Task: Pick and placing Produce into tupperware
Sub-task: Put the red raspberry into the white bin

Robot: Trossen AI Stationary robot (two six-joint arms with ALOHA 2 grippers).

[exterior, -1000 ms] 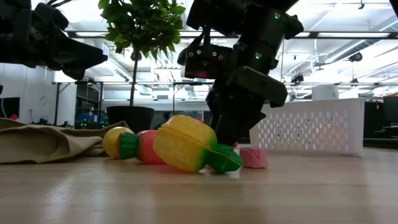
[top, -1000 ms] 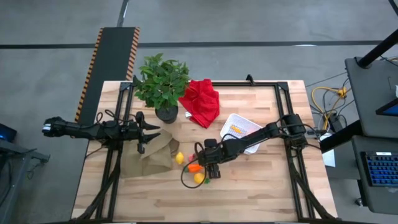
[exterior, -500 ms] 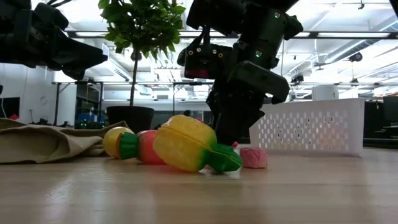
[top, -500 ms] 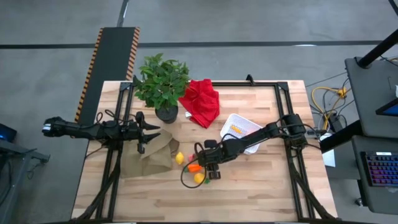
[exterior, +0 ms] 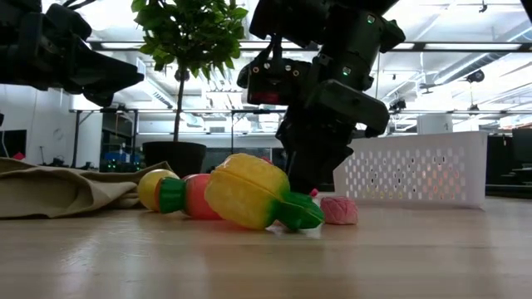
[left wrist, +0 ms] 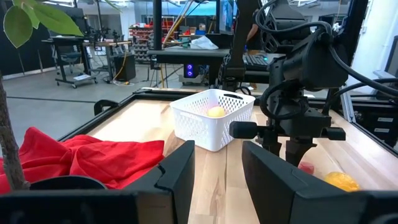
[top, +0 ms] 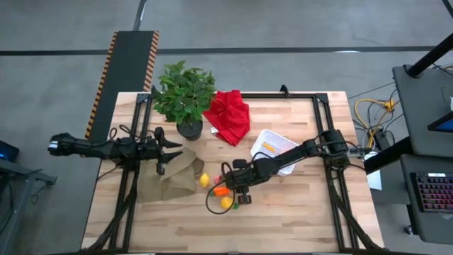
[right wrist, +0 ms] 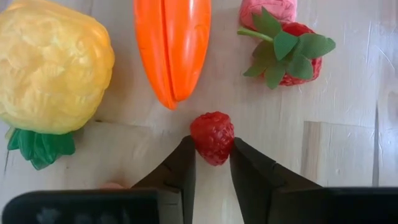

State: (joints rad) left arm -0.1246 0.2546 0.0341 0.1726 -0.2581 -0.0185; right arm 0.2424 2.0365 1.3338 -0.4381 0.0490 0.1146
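You have two arms at the table, one white basket (top: 274, 149), one red cloth (top: 229, 115), one tan cloth (top: 172, 176) and one potted plant (top: 184, 95). Look past your right arm's fingers and you can count five loose toys on the wood: a yellow piece with green leaves (right wrist: 53, 68), an orange carrot (right wrist: 172, 43), a strawberry with a green top (right wrist: 292, 55), a pink piece (right wrist: 267, 9) at the edge, and a small red raspberry (right wrist: 212, 137).

Your right gripper (right wrist: 210, 163) is low over that group, its fingers pressed against both sides of the raspberry, which sits on the table.

Your left gripper (top: 168, 150) hangs over the tan cloth beside the plant pot, its fingers a narrow gap apart and holding nothing.

The basket, just behind the right arm, holds one yellow piece (left wrist: 216, 111).
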